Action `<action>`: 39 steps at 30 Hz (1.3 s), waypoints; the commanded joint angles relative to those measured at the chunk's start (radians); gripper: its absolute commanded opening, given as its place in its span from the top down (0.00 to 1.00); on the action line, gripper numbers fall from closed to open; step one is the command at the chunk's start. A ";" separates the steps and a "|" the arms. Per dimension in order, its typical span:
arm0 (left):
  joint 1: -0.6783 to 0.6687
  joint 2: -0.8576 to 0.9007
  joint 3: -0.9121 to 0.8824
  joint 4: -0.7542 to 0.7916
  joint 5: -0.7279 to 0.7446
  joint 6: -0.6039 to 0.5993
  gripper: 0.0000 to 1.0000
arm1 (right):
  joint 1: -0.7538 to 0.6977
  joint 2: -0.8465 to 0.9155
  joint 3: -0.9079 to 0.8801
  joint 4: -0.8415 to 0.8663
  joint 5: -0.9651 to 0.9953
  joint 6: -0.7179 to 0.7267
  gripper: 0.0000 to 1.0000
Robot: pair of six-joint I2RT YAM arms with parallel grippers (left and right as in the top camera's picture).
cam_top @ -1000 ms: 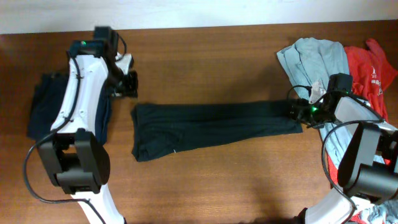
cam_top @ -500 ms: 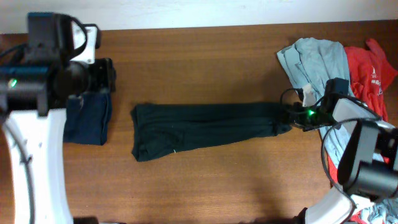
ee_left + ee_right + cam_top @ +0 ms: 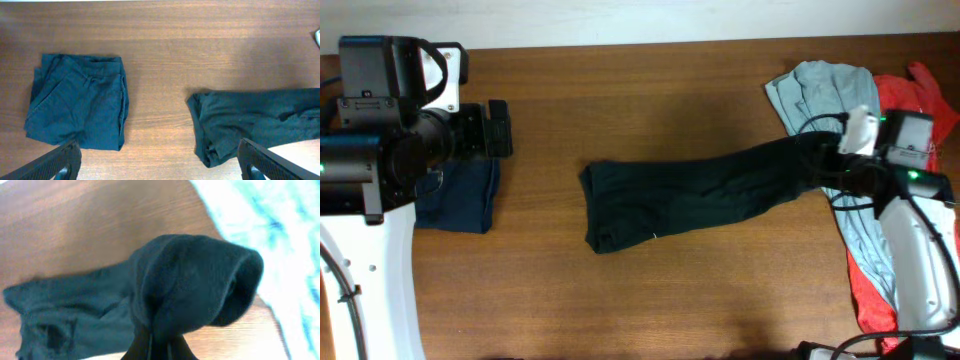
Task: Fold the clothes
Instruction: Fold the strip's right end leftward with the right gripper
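The long black garment (image 3: 690,195) lies stretched across the middle of the brown tabletop (image 3: 650,90), running from the middle out to the right. Its left end rests flat on the wood, and a tiny white mark (image 3: 653,237) shows by its near edge. Its right end is lifted up and bunched, and the right tool (image 3: 828,162) is closed tight on it. In the right wrist view the black cloth hangs in a round fold right at the tool's fingers (image 3: 142,347). Just behind that held end sits a light blue-grey garment (image 3: 830,90), and a red garment (image 3: 910,100) lies beside it at the right edge. On the left side a navy garment (image 3: 77,115) lies folded in a neat square, well apart from the black one. The left tool (image 3: 160,162) hangs above the tabletop close to the navy square. Its fingers are spread wide and it holds nothing.
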 commanded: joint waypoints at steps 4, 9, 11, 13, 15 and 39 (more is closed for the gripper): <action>0.007 -0.003 0.012 0.002 -0.014 0.006 0.01 | 0.170 0.058 0.005 -0.004 0.081 0.014 0.96; 0.007 -0.003 0.012 0.002 -0.014 0.006 0.01 | 0.262 0.131 0.005 0.003 0.110 0.025 0.96; 0.007 -0.003 0.012 0.002 -0.014 0.005 0.01 | 0.277 0.153 0.005 0.002 0.125 0.035 0.96; 0.007 -0.003 0.012 0.002 -0.014 0.005 0.01 | 0.286 0.176 0.005 0.004 0.130 0.035 0.96; 0.007 -0.003 0.012 0.002 -0.014 0.006 0.01 | 0.286 0.188 0.005 0.004 0.132 0.035 0.96; 0.007 -0.003 0.012 0.002 -0.014 0.006 0.01 | 0.499 0.222 0.003 0.048 0.079 0.070 0.95</action>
